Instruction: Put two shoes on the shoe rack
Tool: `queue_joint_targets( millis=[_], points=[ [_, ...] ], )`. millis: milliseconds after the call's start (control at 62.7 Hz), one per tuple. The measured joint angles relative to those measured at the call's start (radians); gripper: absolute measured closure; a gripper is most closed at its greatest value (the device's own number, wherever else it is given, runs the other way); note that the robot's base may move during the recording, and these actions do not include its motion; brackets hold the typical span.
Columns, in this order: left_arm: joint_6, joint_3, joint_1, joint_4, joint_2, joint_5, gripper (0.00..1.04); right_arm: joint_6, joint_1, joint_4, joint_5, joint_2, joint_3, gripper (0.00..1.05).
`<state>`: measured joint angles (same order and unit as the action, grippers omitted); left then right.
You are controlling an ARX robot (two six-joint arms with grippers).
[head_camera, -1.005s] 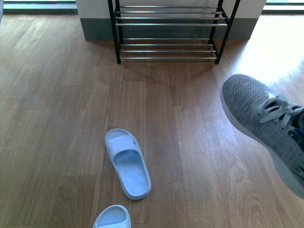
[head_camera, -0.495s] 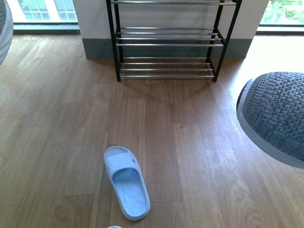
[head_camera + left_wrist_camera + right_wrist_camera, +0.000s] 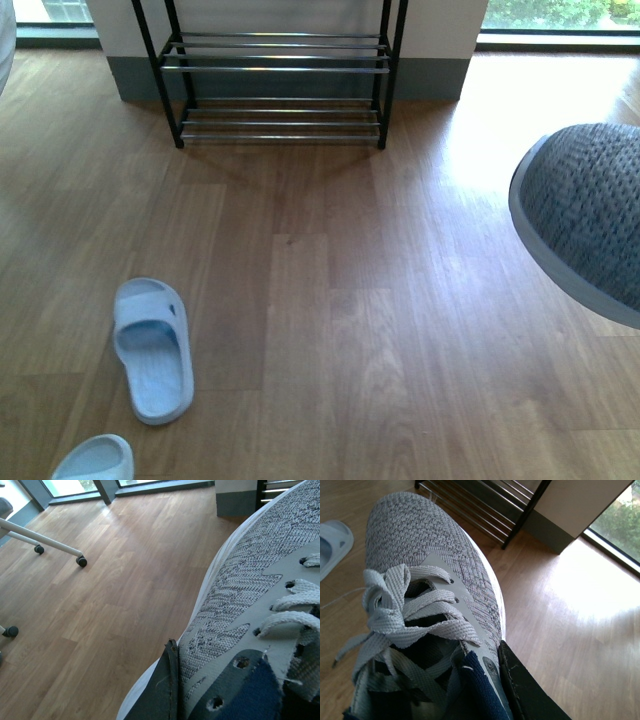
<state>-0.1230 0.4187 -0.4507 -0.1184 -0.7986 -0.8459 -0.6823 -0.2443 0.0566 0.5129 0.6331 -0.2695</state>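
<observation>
The right gripper (image 3: 492, 682) is clamped on the collar of the right sneaker (image 3: 420, 555), with the toe projecting ahead of its outer finger (image 3: 520, 685). The left gripper (image 3: 192, 690) grips the left sneaker (image 3: 240, 580) likewise; the inner fingers are hidden, presumably inside. The knit is light and soft, and the padded collar holds best. The shoe rack (image 3: 280, 68) stands well ahead of the fingers.

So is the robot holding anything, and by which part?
Yes. The left gripper holds one grey sneaker, the right gripper the other sneaker, each pinched at the rim of its ankle opening.
</observation>
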Motion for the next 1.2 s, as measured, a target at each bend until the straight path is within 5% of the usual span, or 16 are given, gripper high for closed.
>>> queue_joint_targets(
  millis=[1197],
  points=[
    [0.0, -0.001, -0.005, 0.0, -0.002, 0.001, 1.03, -0.003, 0.0, 0.001, 0.002, -0.001, 0.0, 1.04]
  ],
)
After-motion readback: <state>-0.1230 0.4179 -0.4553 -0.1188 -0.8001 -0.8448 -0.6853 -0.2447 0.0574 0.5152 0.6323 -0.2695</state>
